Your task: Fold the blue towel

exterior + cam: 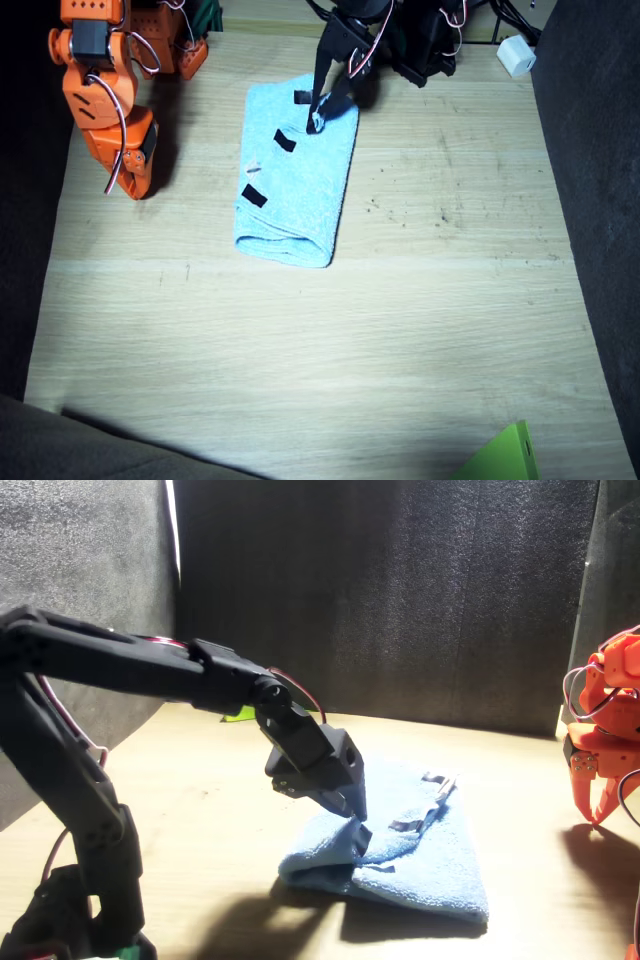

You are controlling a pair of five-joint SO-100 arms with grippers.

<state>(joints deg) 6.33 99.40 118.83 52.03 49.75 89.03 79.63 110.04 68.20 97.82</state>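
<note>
The blue towel (300, 190) lies folded over on the wooden table, with black strips (285, 140) and a small white tag (252, 168) on its top layer. The black left arm reaches down from the far edge. Its left gripper (317, 122) is shut on the towel's top layer near the far end. In the front view the left gripper (356, 832) pinches the cloth of the blue towel (420, 865) at a raised corner. The orange right arm rests apart from the towel, and its right gripper (136, 186) hangs down shut and empty, also seen as the right gripper (600, 815) at the picture's edge.
A small white box (516, 55) sits at the far corner by the left arm's base. A green object (505, 458) pokes in at the near edge. Dark panels wall in the table (300, 340) on both sides.
</note>
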